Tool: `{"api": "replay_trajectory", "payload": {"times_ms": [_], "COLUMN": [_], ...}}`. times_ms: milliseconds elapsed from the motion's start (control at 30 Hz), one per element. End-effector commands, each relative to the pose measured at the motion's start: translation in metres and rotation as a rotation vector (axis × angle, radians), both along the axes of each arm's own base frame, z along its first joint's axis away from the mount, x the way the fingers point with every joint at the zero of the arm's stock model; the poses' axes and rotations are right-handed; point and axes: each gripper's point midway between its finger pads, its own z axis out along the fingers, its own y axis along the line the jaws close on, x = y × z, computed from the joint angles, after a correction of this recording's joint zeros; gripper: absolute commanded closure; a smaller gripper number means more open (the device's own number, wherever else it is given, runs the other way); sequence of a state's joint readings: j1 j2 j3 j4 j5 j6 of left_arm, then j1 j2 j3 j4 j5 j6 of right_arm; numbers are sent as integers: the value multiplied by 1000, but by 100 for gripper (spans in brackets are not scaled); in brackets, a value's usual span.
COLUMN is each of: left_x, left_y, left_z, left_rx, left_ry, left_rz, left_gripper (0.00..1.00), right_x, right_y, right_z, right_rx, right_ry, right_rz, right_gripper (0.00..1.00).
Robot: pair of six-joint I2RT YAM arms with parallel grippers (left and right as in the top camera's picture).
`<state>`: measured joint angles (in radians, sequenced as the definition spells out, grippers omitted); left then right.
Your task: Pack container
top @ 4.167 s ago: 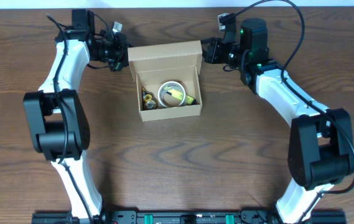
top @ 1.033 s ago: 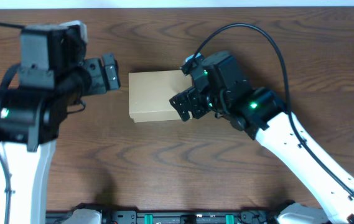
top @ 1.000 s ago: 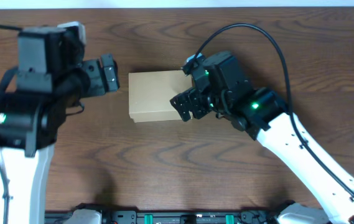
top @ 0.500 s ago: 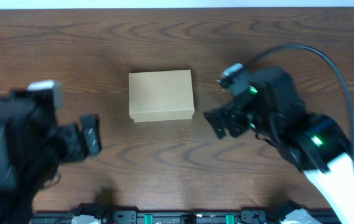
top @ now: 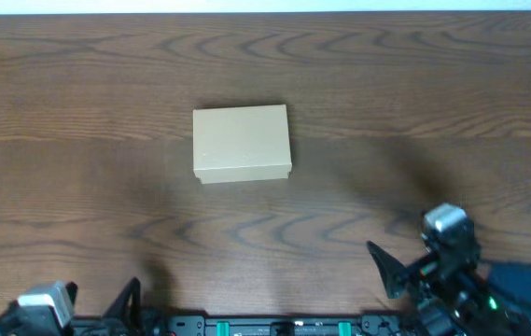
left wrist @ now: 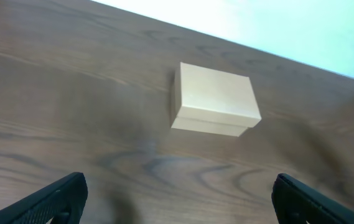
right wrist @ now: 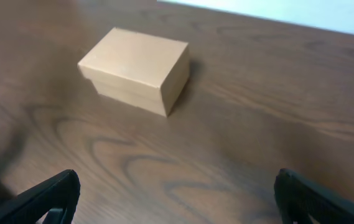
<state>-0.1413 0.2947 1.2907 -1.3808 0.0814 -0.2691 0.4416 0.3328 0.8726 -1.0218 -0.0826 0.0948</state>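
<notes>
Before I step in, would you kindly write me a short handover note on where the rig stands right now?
Left gripper: open, empty, raised at the near edge of the table, well apart from the box.
Right gripper: open, empty, also at the near edge, clear of the box.
Box: alone in the middle of the table, lid shut flat; the contents are hidden.
Done: the box is closed and nothing lies loose around it.
Left: probably nothing but a check that the lid sits fully down.
</notes>
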Motion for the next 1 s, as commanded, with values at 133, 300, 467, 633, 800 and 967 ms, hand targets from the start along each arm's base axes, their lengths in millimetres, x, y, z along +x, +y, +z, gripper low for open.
{"api": "replay_trajectory", "payload": {"times_ms": [133,300,467,633,800,967], "left_x": [-2,9,25,43,49,51], "left_y": [-21,-30,-32,-35,-37,-17], "left_z": [-30,-44,-62,-72,-65,-74], "left_rx": [-85,-102,-100,-152,-236,-143], "left_ry": [-65,-67,-32,-21,-35,-27], "left_rz": [-103,-141,-139,-119,-86,2], "left_gripper": [5,4,4,5,5,5], "right_x": [-3,-3,-6,-11,-19,-19], "right_y": [-26,-26,-28,-30,-34,-34], "right_z": [7,5,-1,-13,-27,-29], "right_rx": [81,78,63,36,3,0], "right_ry": [-49,-44,-18,28,86,92], "right_rz": [-170,-170,-170,-171,-173,-173], "right_gripper": [1,1,1,1,1,1]}}
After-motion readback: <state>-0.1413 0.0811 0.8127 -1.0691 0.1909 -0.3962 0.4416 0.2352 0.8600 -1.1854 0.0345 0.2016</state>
